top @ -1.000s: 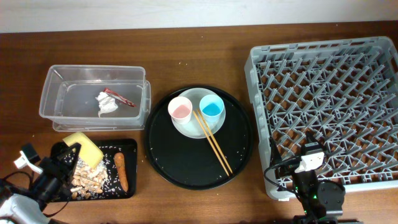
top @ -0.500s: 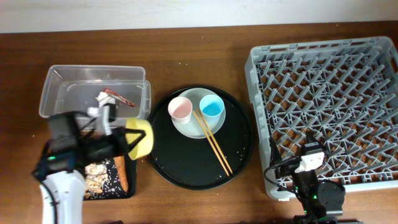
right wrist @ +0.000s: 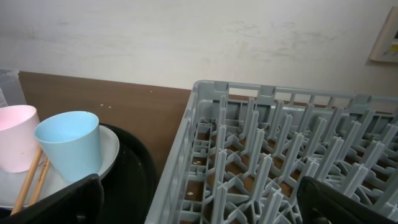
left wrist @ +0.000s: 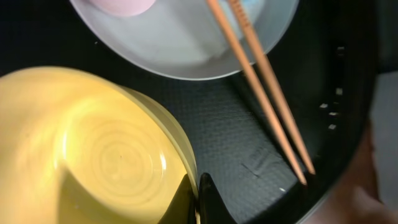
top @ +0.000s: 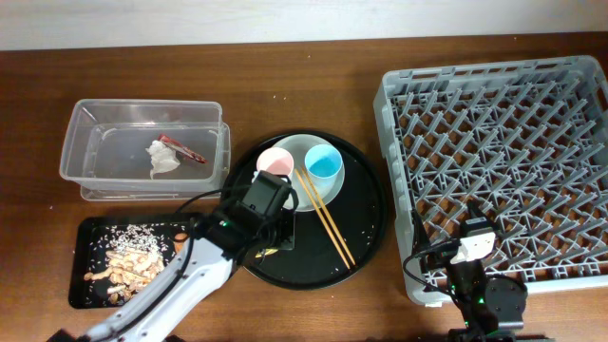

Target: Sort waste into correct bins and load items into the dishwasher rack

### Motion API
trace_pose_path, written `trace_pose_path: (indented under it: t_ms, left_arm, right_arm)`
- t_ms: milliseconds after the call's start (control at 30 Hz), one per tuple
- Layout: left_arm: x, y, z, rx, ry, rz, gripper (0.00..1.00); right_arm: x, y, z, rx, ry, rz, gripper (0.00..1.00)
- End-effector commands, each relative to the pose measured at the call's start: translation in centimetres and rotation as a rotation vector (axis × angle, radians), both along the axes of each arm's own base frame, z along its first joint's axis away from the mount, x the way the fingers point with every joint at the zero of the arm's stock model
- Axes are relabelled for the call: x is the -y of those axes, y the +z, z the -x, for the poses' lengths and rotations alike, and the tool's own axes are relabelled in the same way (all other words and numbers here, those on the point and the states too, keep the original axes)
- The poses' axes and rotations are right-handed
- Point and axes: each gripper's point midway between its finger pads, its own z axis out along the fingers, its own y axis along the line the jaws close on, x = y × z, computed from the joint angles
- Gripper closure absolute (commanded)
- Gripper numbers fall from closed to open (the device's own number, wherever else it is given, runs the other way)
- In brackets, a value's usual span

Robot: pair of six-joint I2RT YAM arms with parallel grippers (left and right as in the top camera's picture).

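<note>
My left gripper (left wrist: 198,202) is shut on the rim of the yellow bowl (left wrist: 93,149), low over the front left of the round black tray (top: 366,233). In the overhead view the arm hides the bowl. The grey-green plate (top: 302,198) holds the pink cup (top: 275,163) and blue cup (top: 324,161), and the chopsticks (top: 326,220) lie across it. The clear tub (top: 95,157) holds the tissue (top: 161,160) and red wrapper (top: 182,147). The shallow black tray (top: 87,242) holds food scraps (top: 128,261); the carrot piece is hidden. My right gripper (right wrist: 199,211) is open and empty at the dishwasher rack's (top: 494,152) front left corner.
The round black tray sits between the tub and the rack. My left arm (top: 180,280) crosses the shallow tray's right end. In the right wrist view the blue cup (right wrist: 68,149) and the pink cup (right wrist: 15,140) stand left of the rack wall (right wrist: 186,155).
My left gripper has carried the yellow bowl from over the shallow black tray rightward to the round black tray. The right arm has not moved.
</note>
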Motion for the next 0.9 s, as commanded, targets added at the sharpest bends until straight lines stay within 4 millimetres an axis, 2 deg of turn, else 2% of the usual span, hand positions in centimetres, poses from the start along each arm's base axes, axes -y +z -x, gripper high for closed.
trace_pose_path:
  t_ms: [0,67,133,167,200,300,333,400,467,533,567,667,700,767,833,867]
  left_arm:
    - [0.2,-1.0,-0.3,-0.026,0.023,-0.017,1.00]
    - [0.5,-1.2,-0.3,-0.036,0.017,-0.007,0.99]
    - [0.6,-1.2,-0.4,-0.032,0.016,-0.005,0.89]
    - [0.6,-1.2,-0.4,-0.031,0.016,-0.003,0.89]
    - [0.6,-1.1,-0.5,-0.028,0.016,-0.001,0.83]
    - [0.7,-1.1,-0.5,-0.026,0.014,0.003,0.57]
    - [0.8,-1.1,-0.5,-0.025,0.015,0.004,0.53]
    - [1.2,-0.5,-1.2,0.001,0.014,0.022,0.52]
    - [2.3,1.3,-2.0,0.033,-0.013,0.061,0.51]
    - [3.1,4.1,-3.1,0.083,-0.031,0.091,0.49]
    - [3.3,5.0,-3.4,0.100,-0.033,0.100,0.49]
    - [3.3,9.6,-5.7,0.174,-0.019,0.135,0.49]
    - [2.5,11.3,-6.6,0.202,-0.016,0.130,0.48]
    - [0.8,12.9,-7.3,0.204,0.015,0.112,0.48]
    - [-1.8,13.5,-7.7,0.184,0.055,0.074,0.47]
    - [-3.0,13.4,-8.0,0.183,0.065,0.051,0.46]
  right_arm:
    - [0.2,-0.3,0.0,-0.005,-0.009,-0.008,0.02]
    - [0.2,-0.3,0.0,-0.005,-0.009,-0.008,0.02]
    - [0.2,-0.3,0.0,-0.005,-0.009,-0.008,0.02]
    - [0.2,-0.3,0.0,-0.005,-0.009,-0.008,0.02]
    - [0.2,-0.3,0.0,-0.005,-0.009,-0.008,0.02]
    - [0.2,-0.3,0.0,-0.005,-0.009,-0.008,0.01]
    - [0.2,-0.3,0.0,-0.005,-0.009,-0.008,0.02]
    - [0.2,-0.3,0.0,-0.005,-0.009,-0.008,0.02]
    - [0.2,-0.2,0.0,-0.004,-0.008,-0.008,0.02]
    - [0.2,-0.2,0.0,-0.003,-0.008,-0.008,0.02]
    - [0.2,-0.2,0.0,-0.003,-0.008,-0.008,0.01]
    - [-0.5,0.1,0.1,0.008,0.032,-0.010,0.02]
    - [-1.5,0.7,0.3,0.033,0.091,-0.012,0.02]
    - [-2.8,1.8,0.7,0.068,0.169,-0.012,0.02]
    - [-2.5,4.2,1.2,0.086,0.153,-0.035,0.02]
    - [-2.3,6.4,1.8,0.098,0.135,-0.037,0.02]
